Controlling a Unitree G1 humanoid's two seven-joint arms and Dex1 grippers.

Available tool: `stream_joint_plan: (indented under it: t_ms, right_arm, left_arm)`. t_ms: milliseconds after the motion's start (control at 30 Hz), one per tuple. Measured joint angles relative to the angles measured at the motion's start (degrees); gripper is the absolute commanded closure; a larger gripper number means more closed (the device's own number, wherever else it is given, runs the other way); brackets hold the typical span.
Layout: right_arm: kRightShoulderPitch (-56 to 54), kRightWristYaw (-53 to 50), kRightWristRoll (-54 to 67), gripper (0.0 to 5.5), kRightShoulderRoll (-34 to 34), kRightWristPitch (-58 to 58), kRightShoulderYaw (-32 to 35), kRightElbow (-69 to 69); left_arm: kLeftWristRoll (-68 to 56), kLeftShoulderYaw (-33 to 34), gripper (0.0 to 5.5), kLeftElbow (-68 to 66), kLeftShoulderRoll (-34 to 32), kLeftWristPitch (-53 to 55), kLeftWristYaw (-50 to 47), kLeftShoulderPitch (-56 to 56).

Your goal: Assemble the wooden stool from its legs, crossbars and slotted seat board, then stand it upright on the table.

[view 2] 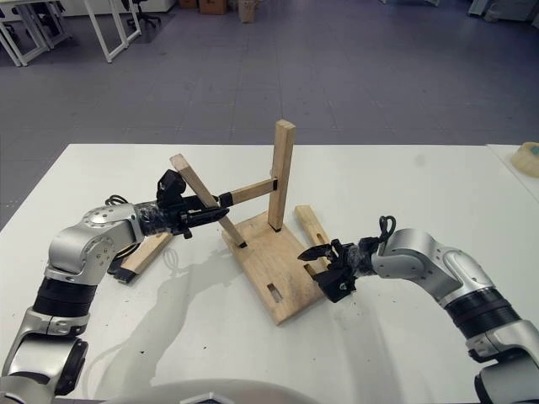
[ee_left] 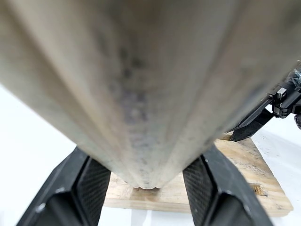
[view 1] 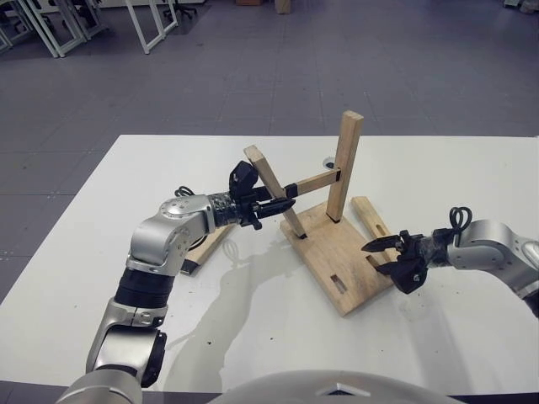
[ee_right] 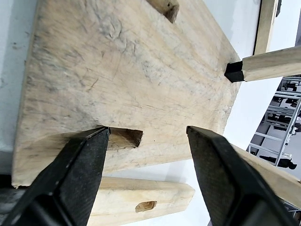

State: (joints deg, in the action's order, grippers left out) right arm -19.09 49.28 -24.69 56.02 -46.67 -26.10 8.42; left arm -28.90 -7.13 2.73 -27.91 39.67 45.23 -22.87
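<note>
seat board (view 1: 337, 257) lying flat | upright leg (view 1: 346, 164) and leaning leg (view 1: 271, 187) standing on it, crossbar (view 1: 316, 181) between | loose leg (view 1: 370, 217) beside board

Left arm (view 1: 160, 244): silver shell, black joints
Right arm (view 2: 425, 251): silver, cable loop (view 2: 386, 225) at twelve o'clock
Left gripper (view 1: 286, 204), right gripper (view 1: 369, 257): black

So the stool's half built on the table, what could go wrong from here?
The tilted leg, clamped by the left gripper, leans off square. Pushing it could lever the crossbar out of the upright leg.
The right gripper is open at the seat board edge and holds nothing, so the board may slide.
The loose leg beside that edge could get knocked.
</note>
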Motion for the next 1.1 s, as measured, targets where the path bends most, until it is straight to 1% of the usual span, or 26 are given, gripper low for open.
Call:
stream_joint_plan:
  t_ms: [267, 433, 600, 667, 733, 800, 867, 900, 933, 1000, 1067, 1100]
  right_arm:
    - [-0.43, -9.47, -9.92, 2.49, -0.01, -3.97, 0.72, 0.12]
    - [-1.28, -15.75, -15.53, 2.49, -0.69, -5.3, 0.19, 2.21]
    - [-0.85, -17.69, -14.95, 2.49, -0.89, -4.95, 0.2, 3.47]
    - [1.8, -15.51, -7.07, 2.49, -1.71, -0.14, 1.39, 2.86]
    - [4.56, -10.94, 1.73, 2.49, -2.25, 7.33, 2.6, -0.74]
    - [6.41, -8.19, 13.81, 2.49, -4.04, 16.46, 4.28, -8.29]
    - [5.91, -6.44, 25.54, 2.49, -5.83, 27.94, 8.34, -16.82]
    - [4.74, -5.88, 29.17, 2.49, -6.01, 32.95, 10.55, -19.38]
    - [3.44, -5.64, 30.57, 2.49, -6.06, 36.31, 12.0, -20.62]
    - [-0.42, -6.38, 32.24, 2.49, -8.65, 43.87, 13.58, -21.64]
    - [-6.22, -9.24, 33.03, 2.88, -14.8, 50.37, 13.58, -21.06]
    - [-9.73, -11.07, 32.19, 3.16, -18.07, 51.47, 13.43, -19.75]
  left_arm:
    - [0.0, -2.22, 3.46, -4.53, -0.02, 1.17, -0.56, -4.57]
    - [-0.97, -2.12, 3.46, -9.56, 0.21, 4.37, 0.54, -7.66]
    - [-1.22, -2.39, 3.46, -10.51, -0.14, 4.22, 1.14, -8.06]
    - [-1.17, -2.73, 3.46, -9.6, -0.28, 4.22, 0.51, -7.86]
    - [-0.86, -2.91, 3.46, -8.86, -0.59, 4.2, 0.28, -7.71]
    - [-1.06, -2.78, 3.46, -7.14, -0.7, 3.97, -0.14, -7.27]
    - [-1.17, -2.93, 3.46, -5.7, -0.66, 3.95, -1.3, -6.2]
    - [-1.15, -3.09, 3.46, -4.95, -0.67, 4.01, -2.02, -5.8]
    - [-1.15, -3.19, 3.46, -4.52, -0.67, 4.02, -2.54, -5.5]
    - [-1.18, -3.19, 3.46, -3.78, -0.67, 4.03, -3.27, -4.86]
    - [-1.3, -3.16, 3.46, -3.08, -0.44, 4.52, -3.89, -4.76]
    - [-1.3, -3.13, 3.46, -2.51, -0.19, 4.91, -4.3, -4.73]
